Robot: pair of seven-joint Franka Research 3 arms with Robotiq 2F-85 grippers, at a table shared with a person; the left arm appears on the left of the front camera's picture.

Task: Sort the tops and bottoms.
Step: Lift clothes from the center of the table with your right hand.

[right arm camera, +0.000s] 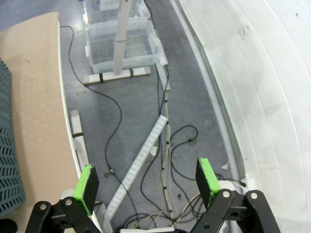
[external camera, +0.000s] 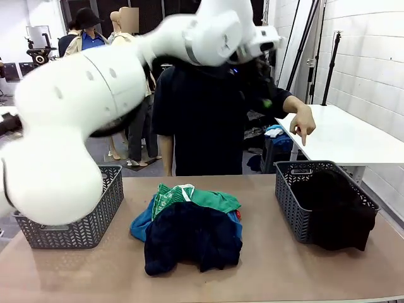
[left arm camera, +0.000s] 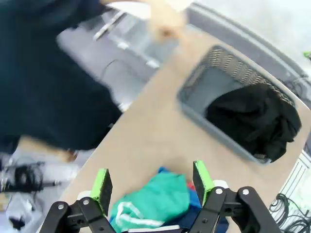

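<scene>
Left arm (external camera: 95, 107) fills the near left, blurred. Tan counter (external camera: 265, 265). Person (external camera: 202, 120) in a dark top at the far side, finger pointing down toward the right basket (external camera: 287, 189). That basket holds the black garment (external camera: 338, 208), which drapes over the near rim. Left basket (external camera: 101, 214) at the left edge. Pile mid-counter: navy trousers (external camera: 189, 237) nearest, green shorts (external camera: 202, 199) at the far top, blue garment (external camera: 140, 224) underneath on the left. Left hand (left arm camera: 151, 180) released, empty, above the shorts. Right hand (right arm camera: 147, 182) released, empty, off the counter's edge over floor cables (right arm camera: 165, 145).
</scene>
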